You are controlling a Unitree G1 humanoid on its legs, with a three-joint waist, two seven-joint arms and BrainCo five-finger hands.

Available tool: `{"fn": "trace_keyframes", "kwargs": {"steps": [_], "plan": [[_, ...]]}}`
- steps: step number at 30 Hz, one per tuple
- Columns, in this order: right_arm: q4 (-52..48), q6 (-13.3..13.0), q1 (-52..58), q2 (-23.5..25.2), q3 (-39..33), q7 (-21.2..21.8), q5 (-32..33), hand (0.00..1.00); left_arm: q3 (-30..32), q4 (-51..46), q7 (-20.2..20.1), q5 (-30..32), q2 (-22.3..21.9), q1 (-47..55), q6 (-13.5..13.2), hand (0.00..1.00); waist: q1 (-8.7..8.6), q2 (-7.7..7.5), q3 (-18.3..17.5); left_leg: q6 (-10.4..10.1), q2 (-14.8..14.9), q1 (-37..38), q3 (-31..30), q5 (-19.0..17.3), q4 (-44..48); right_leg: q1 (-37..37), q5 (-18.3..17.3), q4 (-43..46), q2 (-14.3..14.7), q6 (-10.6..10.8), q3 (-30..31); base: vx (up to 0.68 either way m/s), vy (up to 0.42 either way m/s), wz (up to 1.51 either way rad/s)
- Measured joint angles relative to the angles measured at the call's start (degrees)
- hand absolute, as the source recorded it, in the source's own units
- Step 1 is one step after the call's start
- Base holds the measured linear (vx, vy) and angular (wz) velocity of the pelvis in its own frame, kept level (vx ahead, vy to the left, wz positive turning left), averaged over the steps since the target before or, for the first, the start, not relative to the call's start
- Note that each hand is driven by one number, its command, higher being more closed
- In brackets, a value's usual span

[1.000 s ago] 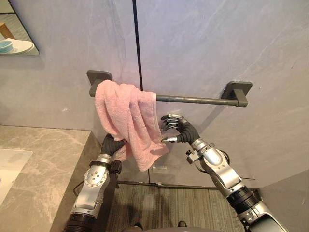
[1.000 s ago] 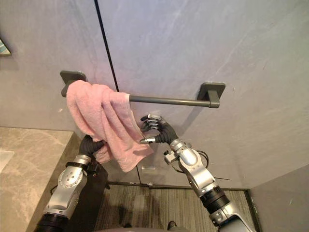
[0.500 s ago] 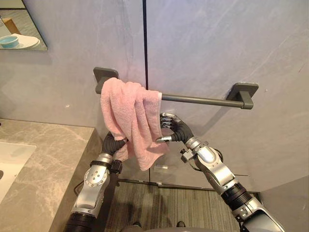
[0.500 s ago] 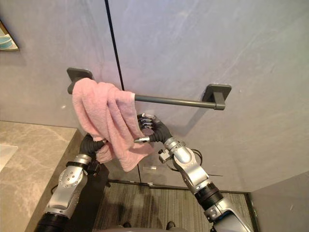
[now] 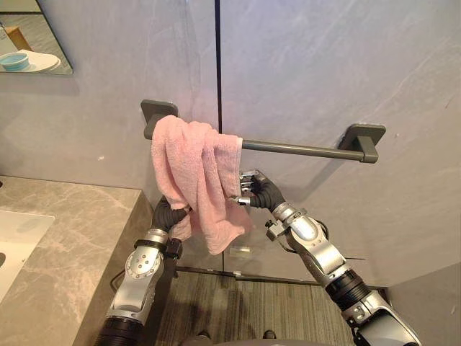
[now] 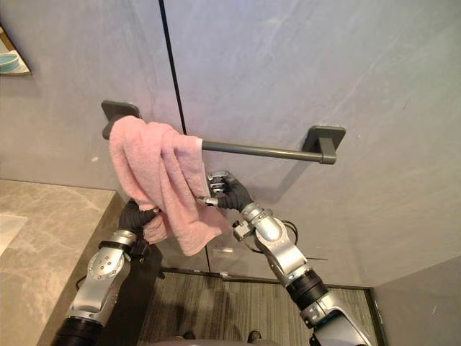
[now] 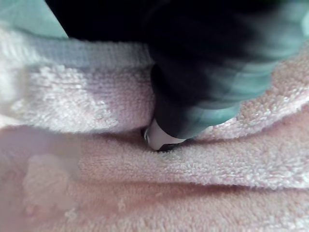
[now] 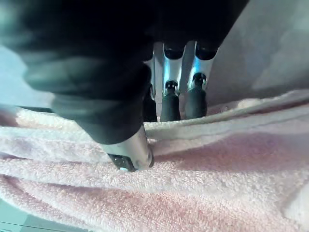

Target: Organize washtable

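Pink towel (image 5: pixel 194 180) bunched over grey wall rail's (image 5: pixel 302 148) left end, beside marble desk (image 5: pixel 65 238). Right hand closing on its edge; left hand (image 5: pixel 166 214) shut on lower folds.

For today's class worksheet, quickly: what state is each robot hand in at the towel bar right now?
Left hand: low on the pink towel; shut, gripping it.
Right hand: closing on the pink towel's edge.
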Motion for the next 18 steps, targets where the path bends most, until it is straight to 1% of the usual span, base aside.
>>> {"fn": "trace_keyframes", "kwargs": {"steps": [18], "plan": [[0.00, 0.08, -0.85, 0.46, -0.09, 1.18, 0.02, 1.00, 0.05, -0.01, -0.02, -0.02, -0.02, -0.08, -0.01, 1.00, 0.02, -0.12, -0.03, 0.00, 0.00, 0.01, 0.00, 0.00, 0.01, 0.01, 0.01, -0.01, 0.00, 0.00, 0.00, 0.00, 0.000, 0.00]]}}
